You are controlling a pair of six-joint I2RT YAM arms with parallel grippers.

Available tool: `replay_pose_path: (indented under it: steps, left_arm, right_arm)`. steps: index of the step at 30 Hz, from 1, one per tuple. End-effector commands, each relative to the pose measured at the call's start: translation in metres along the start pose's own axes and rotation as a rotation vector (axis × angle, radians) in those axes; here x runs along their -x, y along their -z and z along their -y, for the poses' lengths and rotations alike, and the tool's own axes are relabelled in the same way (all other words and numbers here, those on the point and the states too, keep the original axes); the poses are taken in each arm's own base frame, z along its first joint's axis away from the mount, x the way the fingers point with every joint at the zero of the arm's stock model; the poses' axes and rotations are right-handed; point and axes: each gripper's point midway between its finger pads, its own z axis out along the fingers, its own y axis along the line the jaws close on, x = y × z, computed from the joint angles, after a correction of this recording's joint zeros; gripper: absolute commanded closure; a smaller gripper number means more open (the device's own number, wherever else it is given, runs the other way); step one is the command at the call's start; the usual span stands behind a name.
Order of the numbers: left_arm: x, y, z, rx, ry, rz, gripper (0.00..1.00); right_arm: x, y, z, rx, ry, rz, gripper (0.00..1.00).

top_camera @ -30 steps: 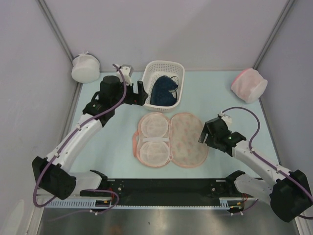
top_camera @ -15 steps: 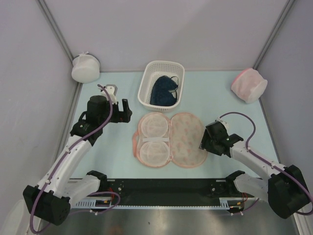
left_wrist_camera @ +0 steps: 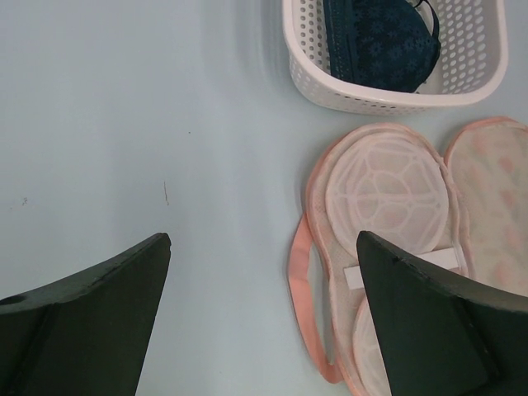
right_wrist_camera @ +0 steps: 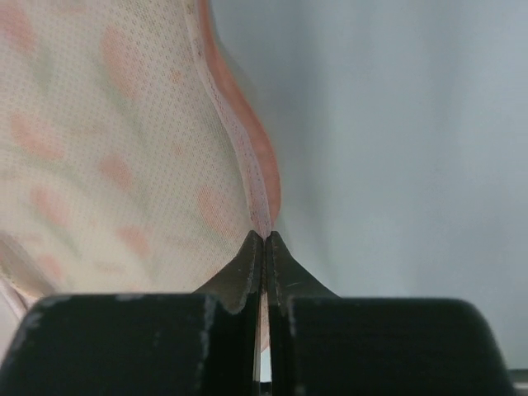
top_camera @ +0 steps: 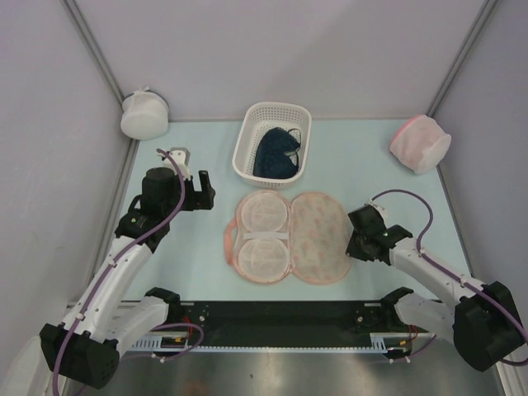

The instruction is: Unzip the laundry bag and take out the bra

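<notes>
The laundry bag [top_camera: 318,235] lies spread open and flat mid-table, its printed half on the right and its white padded inside [top_camera: 260,231] on the left. The navy bra [top_camera: 276,153] rests in the white basket [top_camera: 247,136] behind it. My right gripper [top_camera: 351,243] is shut on the bag's pink right edge; the right wrist view shows the edging pinched between the fingertips [right_wrist_camera: 264,238] beside the printed fabric [right_wrist_camera: 124,148]. My left gripper [top_camera: 202,194] hovers open left of the bag. Its wrist view shows the gripper [left_wrist_camera: 264,247] holding nothing, with the bag [left_wrist_camera: 388,186], bra [left_wrist_camera: 379,41] and basket [left_wrist_camera: 388,97] ahead.
A round white mesh pouch [top_camera: 144,115] sits in the far left corner. A pink-and-white mesh pouch [top_camera: 421,142] sits at the far right. Grey walls close in the pale blue table on three sides. A black rail [top_camera: 280,318] runs along the near edge.
My left arm drew back from the basket toward the near left, still open. My right gripper moved onto the bag's right edge and closed on it.
</notes>
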Motion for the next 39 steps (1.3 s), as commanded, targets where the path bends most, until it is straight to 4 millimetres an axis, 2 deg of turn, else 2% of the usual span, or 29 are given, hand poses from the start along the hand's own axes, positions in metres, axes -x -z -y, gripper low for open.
replay_pose_path:
  steps: [1,2,7,12,15,19,24,28,32,33,38,39]
  left_arm:
    - [0.009,0.002,-0.003,0.004,-0.009,0.041,0.00]
    - [0.008,0.001,-0.003,0.005,-0.008,0.038,0.00]
    - [0.007,0.002,-0.002,-0.002,-0.008,0.033,0.00]
    - [0.007,0.003,-0.001,-0.008,-0.009,0.037,0.00]
    - [0.006,0.004,-0.002,-0.008,-0.007,0.039,0.00]
    - [0.006,0.005,-0.001,-0.012,-0.009,0.041,0.00]
    - [0.007,0.006,-0.001,-0.014,-0.009,0.045,0.00]
    - [0.007,0.007,0.000,-0.018,-0.009,0.048,0.00]
    - [0.007,0.007,0.000,-0.019,-0.007,0.049,0.00]
    - [0.007,0.007,0.000,-0.020,-0.006,0.049,0.00]
    - [0.009,0.010,0.000,-0.021,-0.011,0.060,0.00]
    - [0.009,0.010,0.000,-0.020,-0.011,0.061,0.00]
  right_arm:
    - [0.017,0.023,0.009,-0.052,-0.020,0.058,1.00]
    - [0.024,0.029,0.009,-0.054,-0.025,0.090,1.00]
    - [0.031,0.047,0.005,-0.028,-0.062,0.111,1.00]
    - [0.046,0.070,-0.003,0.001,-0.075,0.153,1.00]
    - [0.057,0.088,-0.017,0.053,-0.073,0.183,1.00]
    - [0.066,0.113,-0.060,0.192,-0.022,0.229,1.00]
    - [0.053,0.131,-0.116,0.318,0.111,0.265,1.00]
    - [0.029,0.132,-0.156,0.404,0.210,0.241,1.00]
    - [0.004,0.123,-0.186,0.447,0.279,0.201,1.00]
    - [0.003,0.125,-0.198,0.481,0.278,0.206,1.00]
    - [-0.027,0.121,-0.238,0.598,0.313,0.132,1.00]
    - [-0.033,0.114,-0.247,0.606,0.316,0.118,1.00]
